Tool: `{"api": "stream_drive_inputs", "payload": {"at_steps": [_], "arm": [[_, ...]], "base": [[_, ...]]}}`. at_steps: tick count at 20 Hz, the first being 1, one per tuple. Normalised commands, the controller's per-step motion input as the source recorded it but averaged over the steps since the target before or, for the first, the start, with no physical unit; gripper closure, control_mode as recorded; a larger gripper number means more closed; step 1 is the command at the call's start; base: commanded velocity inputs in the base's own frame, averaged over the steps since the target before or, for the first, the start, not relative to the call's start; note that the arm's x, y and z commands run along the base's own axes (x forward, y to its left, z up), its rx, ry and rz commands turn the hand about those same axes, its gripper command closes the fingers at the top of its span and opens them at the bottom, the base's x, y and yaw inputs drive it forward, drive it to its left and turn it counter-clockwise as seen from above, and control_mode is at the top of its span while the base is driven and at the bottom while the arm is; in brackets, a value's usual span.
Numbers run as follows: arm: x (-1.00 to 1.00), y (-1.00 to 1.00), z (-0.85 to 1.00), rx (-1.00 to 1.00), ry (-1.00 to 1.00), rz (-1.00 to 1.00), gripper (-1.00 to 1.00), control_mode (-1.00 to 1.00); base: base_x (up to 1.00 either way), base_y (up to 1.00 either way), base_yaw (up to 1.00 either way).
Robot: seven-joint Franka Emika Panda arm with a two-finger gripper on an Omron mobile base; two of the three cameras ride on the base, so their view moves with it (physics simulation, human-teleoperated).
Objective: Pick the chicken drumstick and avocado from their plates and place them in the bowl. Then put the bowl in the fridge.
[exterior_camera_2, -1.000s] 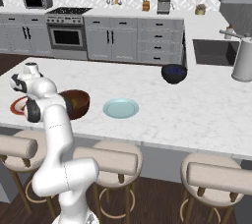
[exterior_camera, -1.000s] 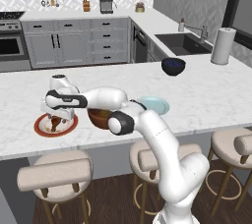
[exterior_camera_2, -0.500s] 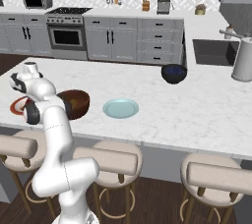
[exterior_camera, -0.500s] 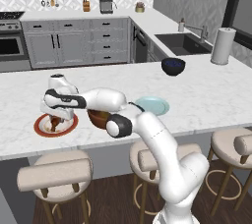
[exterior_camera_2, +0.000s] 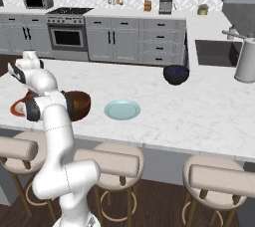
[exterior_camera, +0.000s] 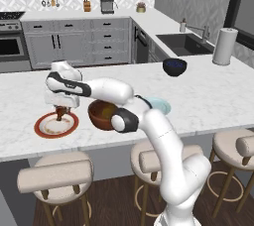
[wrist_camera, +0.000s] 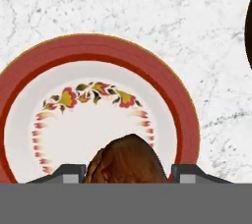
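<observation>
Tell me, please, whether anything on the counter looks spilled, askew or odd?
Nothing stands out. The chicken drumstick sits between the gripper's fingers above the red-rimmed plate; the bowl stands upright beside it.

Open counter (exterior_camera: 208, 96) from 12 to 2 o'clock of the red-rimmed plate (exterior_camera: 47, 127), wooden bowl (exterior_camera: 103, 114) close at 3 o'clock blocking sideways passage, blue-green plate (exterior_camera_2: 122, 109) beyond it, dark bowl (exterior_camera: 174, 67) far off at 2 o'clock
</observation>
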Motion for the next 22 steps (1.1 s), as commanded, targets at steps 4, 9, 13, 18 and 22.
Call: {"api": "stream_drive_inputs", "payload": {"at_steps": [4, 9, 13, 18, 22], "arm": [[-0.56, -1.00, 0.66, 0.01, -0.02, 0.00, 1.00, -1.00], [-0.55, -1.00, 0.13, 0.00, -0.05, 0.00, 1.00, -1.00], [-0.41, -1.00, -0.13, 0.00, -0.09, 0.00, 1.00, -1.00], [-0.34, -1.00, -0.20, 0.00, -0.14, 0.00, 1.00, -1.00], [-0.05, -1.00, -0.21, 0.01, -0.14, 0.00, 1.00, -1.00]], "base": [[0.00, 0.00, 0.00], [0.00, 0.00, 0.00], [0.00, 0.00, 0.00], [0.00, 0.00, 0.00], [0.00, 0.00, 0.00]]}}
